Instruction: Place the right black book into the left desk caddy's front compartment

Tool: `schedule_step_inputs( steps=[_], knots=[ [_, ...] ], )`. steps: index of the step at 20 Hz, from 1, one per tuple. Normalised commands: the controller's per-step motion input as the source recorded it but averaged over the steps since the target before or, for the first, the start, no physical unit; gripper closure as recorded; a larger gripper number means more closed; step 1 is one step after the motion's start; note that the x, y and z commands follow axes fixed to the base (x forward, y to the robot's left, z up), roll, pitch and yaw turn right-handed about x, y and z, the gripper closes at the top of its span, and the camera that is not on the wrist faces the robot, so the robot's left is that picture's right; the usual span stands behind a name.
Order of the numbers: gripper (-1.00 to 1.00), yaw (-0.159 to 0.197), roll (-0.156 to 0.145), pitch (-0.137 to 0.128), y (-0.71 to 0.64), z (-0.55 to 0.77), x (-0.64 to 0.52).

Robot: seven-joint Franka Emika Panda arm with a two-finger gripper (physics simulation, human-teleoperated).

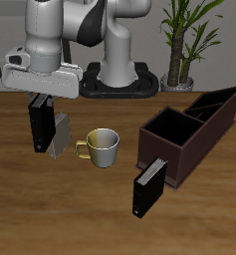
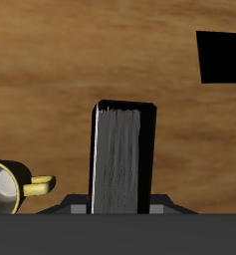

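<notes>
Pincer (image 1: 39, 100) is gripping the right black book (image 1: 39, 125) upright, hanging clear above the counter (image 1: 50, 209). Mug (image 1: 102, 147) is sitting between it and the left desk caddy (image 1: 189, 129); open wood lies around.

The path across the table (image 1: 100, 214) toward the caddy (image 1: 189, 134) is partly blocked by the mug (image 1: 103, 147), which stands between. A second black book (image 1: 147, 189) is propped just before the caddy's front wall. Open wood is left nearer the front edge, and the caddy's compartments are seen open from above
</notes>
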Motion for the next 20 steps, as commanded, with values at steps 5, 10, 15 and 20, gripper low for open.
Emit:
schedule_step_inputs(
  steps=[5,10,15,20],
  knots=[
    [1.0,-0.045,-0.023,-0.044,0.14,0.41,-0.2],
    [1.0,-0.016,-0.008,-0.058,0.3,0.37,-0.31],
    [1.0,-0.027,0.028,-0.042,0.42,0.43,-0.37],
    [1.0,-0.081,-0.015,-0.017,0.32,0.32,-0.3]
  ],
)
